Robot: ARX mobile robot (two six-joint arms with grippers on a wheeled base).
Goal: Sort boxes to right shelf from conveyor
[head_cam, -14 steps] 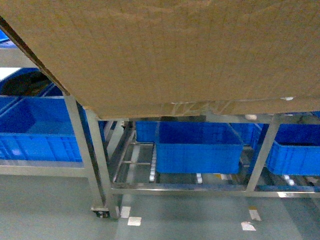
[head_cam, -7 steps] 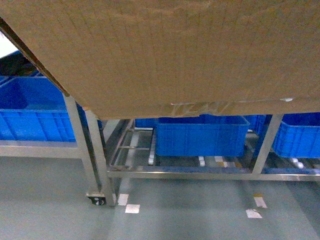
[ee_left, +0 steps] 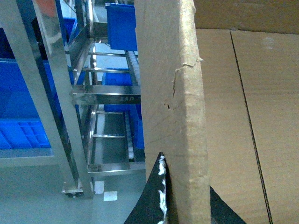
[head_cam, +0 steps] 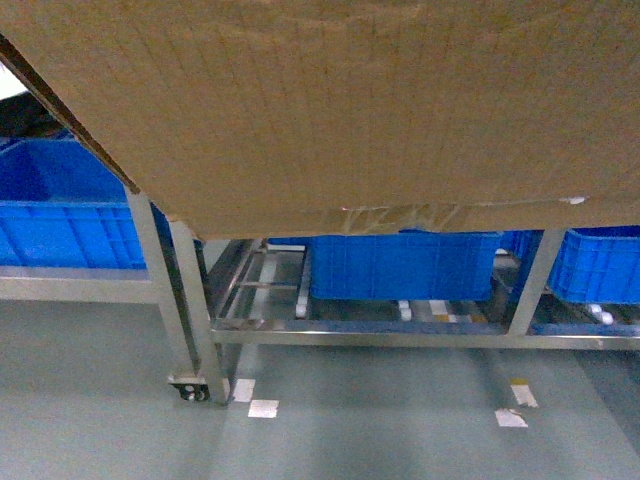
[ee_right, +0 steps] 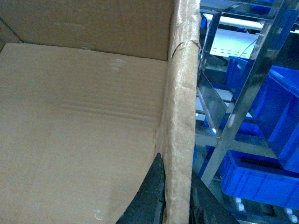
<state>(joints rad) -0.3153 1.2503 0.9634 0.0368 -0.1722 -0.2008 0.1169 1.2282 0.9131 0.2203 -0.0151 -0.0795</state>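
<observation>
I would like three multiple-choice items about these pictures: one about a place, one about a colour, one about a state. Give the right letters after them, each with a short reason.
1. Where does the cardboard box stand in the head view?
A. On the floor
B. Raised, filling the top of the view, above the shelf
C. Inside a bin

2. What colour is the bin on the shelf's lower level?
A. Blue
B. Red
C. Grey

3. How does the left gripper hold the box?
A. It hangs free beside it
B. It presses flat on the box's bottom
C. Its fingers straddle the box wall, one on each side

Answers: 1 B, the brown panel covers the upper view with the steel frame below it. 2 A, the bin between the steel legs is blue. 3 C, the left wrist view shows dark fingers on both sides of the wall edge.
</observation>
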